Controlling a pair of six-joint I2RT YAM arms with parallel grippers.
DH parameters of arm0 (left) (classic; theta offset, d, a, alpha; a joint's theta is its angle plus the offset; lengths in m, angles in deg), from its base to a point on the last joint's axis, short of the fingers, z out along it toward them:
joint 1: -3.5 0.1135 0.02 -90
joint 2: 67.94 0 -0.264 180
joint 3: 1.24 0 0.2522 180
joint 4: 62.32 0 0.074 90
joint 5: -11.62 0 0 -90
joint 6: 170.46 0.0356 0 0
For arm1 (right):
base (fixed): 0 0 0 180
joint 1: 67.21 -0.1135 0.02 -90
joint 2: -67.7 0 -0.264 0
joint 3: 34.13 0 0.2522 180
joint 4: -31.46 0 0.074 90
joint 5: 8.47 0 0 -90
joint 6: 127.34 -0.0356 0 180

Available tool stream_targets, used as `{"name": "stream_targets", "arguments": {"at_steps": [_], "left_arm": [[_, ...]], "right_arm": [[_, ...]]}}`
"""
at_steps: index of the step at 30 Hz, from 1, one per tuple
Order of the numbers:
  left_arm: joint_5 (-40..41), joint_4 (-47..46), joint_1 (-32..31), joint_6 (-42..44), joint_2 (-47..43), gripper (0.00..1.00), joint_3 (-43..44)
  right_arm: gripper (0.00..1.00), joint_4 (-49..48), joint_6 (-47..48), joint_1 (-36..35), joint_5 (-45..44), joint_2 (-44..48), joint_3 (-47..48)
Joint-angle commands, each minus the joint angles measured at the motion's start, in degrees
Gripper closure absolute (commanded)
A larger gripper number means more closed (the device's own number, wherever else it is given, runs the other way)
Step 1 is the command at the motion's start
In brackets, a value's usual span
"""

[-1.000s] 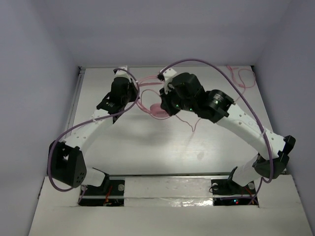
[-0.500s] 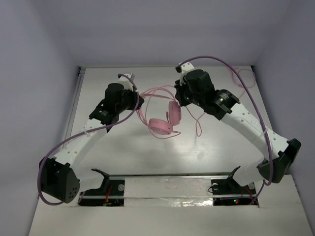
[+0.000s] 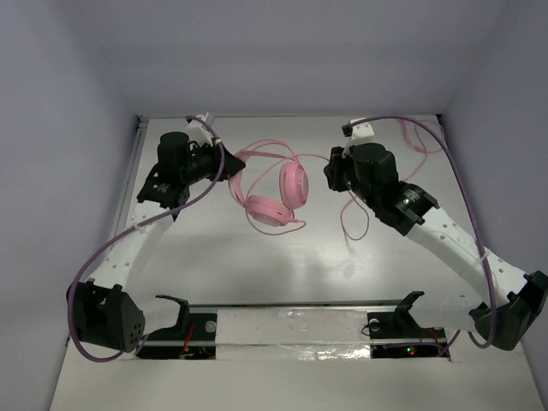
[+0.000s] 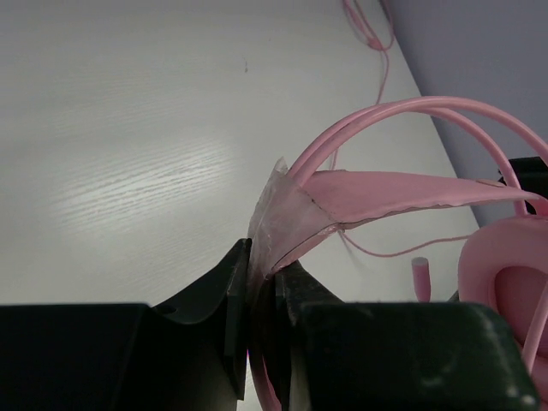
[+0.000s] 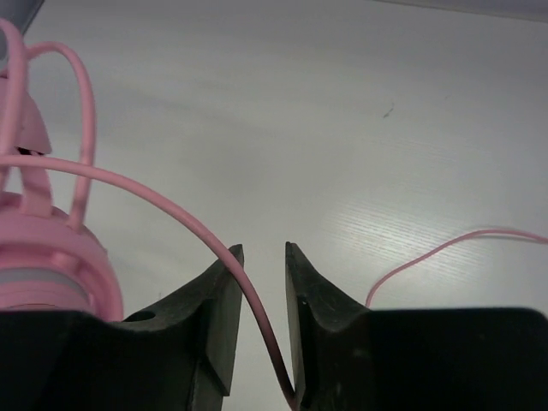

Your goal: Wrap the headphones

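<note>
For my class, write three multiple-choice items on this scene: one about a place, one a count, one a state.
1. The headphones are: A) between the left pincer and right pincer; B) beside the arm bases; C) on the floor.
2. Ear cups visible from above: A) one; B) two; C) four.
3. The left pincer is: A) wide open; B) shut on the headband; C) out of view.
Answers: A, the top view shows them between both; B, two round cups show; B, its wrist view shows it clamped there.
</note>
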Motion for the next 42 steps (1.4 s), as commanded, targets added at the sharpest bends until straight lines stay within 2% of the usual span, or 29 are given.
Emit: {"name": "stream_targets", "arguments": {"at_steps": [1,4,10,17,24,26,29,35,40,42], "left_arm": [[-10.05,-6.66,1.53,-6.29,-0.74,1.00,4.85],[-12.08,-7.72,1.54,-8.66,-0.22,1.00,6.08],[-14.02,-10.27,2.77,-13.15,0.31,1.00,8.10],[-12.97,-14.40,4.96,-21.23,1.19,1.00,9.60],[-12.80,-20.56,4.96,-28.62,1.54,1.00,8.72],[-12.09,-20.65,4.96,-29.50,1.19,1.00,8.81],[-8.94,-21.52,4.96,-32.04,0.66,1.00,8.72],[-1.03,-26.44,4.96,-38.90,0.66,1.00,7.32],[11.43,-24.17,3.30,-39.18,-0.56,1.00,8.02],[16.01,-19.44,2.24,-36.38,-0.48,1.00,10.47]], "right_arm": [[0.67,-7.29,-2.73,0.24,0.70,1.58,-2.66],[0.67,-10.97,-4.57,0.24,4.03,1.49,-6.26],[0.67,-23.28,-8.62,0.24,19.66,0.70,-15.83],[0.62,-40.94,-13.10,0.24,27.68,3.08,-27.78],[0.58,-59.38,-16.27,0.24,34.01,-2.98,-33.25],[0.58,-61.59,-16.88,0.24,36.72,-6.22,-33.25],[0.59,-68.00,-19.96,0.24,41.81,-8.61,-34.39],[0.59,-75.40,-22.51,-7.48,43.59,-13.80,-34.83],[0.63,-83.57,-26.46,-12.85,46.05,-16.78,-34.66],[0.66,-87.07,-28.48,-15.05,47.20,-16.97,-35.27]]}}
